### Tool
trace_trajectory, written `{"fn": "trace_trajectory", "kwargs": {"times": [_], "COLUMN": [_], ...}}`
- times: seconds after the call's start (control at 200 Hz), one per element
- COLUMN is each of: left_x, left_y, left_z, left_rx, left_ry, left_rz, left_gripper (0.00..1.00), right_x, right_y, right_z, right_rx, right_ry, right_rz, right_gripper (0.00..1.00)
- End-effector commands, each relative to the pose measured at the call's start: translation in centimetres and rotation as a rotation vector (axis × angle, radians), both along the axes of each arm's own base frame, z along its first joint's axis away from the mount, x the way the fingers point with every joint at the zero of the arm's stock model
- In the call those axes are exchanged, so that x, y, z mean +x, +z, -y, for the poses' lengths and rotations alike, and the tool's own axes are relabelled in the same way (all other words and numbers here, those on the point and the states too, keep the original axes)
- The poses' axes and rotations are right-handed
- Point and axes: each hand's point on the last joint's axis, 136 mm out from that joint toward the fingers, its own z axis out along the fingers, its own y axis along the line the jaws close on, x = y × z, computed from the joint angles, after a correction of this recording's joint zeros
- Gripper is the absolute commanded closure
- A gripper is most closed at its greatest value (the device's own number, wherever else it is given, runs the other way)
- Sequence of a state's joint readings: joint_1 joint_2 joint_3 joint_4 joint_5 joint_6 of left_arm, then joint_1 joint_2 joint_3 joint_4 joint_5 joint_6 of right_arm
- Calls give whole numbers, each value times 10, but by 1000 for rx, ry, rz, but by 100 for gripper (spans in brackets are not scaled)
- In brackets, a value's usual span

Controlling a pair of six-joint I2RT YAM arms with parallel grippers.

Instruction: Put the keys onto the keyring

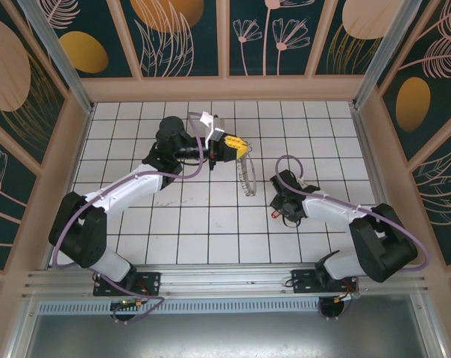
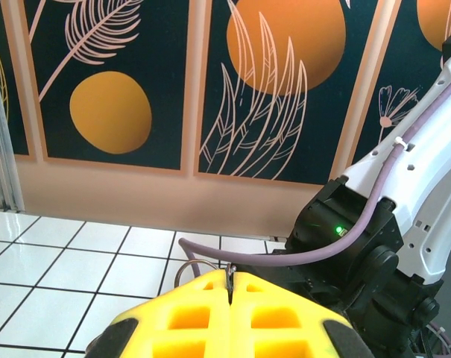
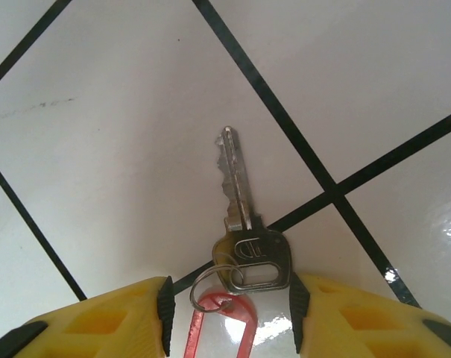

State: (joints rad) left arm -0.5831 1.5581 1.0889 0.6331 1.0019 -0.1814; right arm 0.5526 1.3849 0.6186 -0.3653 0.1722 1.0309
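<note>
Found right gripper (image 3: pixel 230 302) low over the white tiled table with black grout lines (image 3: pixel 98 149). Yellow fingers partway apart, straddling the head of a flat silver metal key (image 3: pixel 238 201). Gripped nothing yet, judging by the gaps on either side. Noted key lying flat, blade pointing away from the fingers. Small steel split ring (image 3: pixel 210 280) and red plastic loop tag (image 3: pixel 218 332) threaded at its head, between the pads.

Judged step in hand: pinch and lift the key. Advised centring first, since the right pad sat closer to the head than the left. Advised squeezing across the head's edges, not the small ring or tag, lest the key twist or skid on the glossy tile. Advised leaving the hole clear for threading.

Farther out, saw left gripper (image 1: pixel 235 149) up above mid-table. Yellow fingers pressed fully together on a large thin wire keyring (image 1: pixel 245 177), loop hanging below, well apart from the key. Marked the right arm's purple cable (image 1: pixel 288 156), arching near that loop, as a possible snag. Beyond, logged dark floral wall panels with orange discs (image 2: pixel 109 112).
</note>
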Motion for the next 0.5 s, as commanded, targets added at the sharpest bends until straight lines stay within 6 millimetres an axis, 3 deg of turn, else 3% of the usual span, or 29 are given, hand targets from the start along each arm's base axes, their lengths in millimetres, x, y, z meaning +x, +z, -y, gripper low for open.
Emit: {"fn": "trace_trajectory", "kwargs": {"times": [0.0, 0.19, 0.39, 0.495], "left_x": [-15, -15, -14, -14], "left_y": [23, 21, 20, 20], "left_z": [-5, -4, -4, -3], "left_rx": [-51, -50, -50, -49], "left_ry": [-31, -37, -41, -43], "left_rz": [74, 71, 65, 62], "left_gripper": [100, 100, 100, 100], "right_x": [0, -3, -2, 2], "right_y": [-1, -1, 8, 19], "right_z": [-5, -3, -2, -1], "right_rx": [0, -5, -4, -11], "right_ry": [9, 10, 23, 38], "right_rz": [-11, -14, 7, 41], "right_gripper": [57, 71, 100, 100]}}
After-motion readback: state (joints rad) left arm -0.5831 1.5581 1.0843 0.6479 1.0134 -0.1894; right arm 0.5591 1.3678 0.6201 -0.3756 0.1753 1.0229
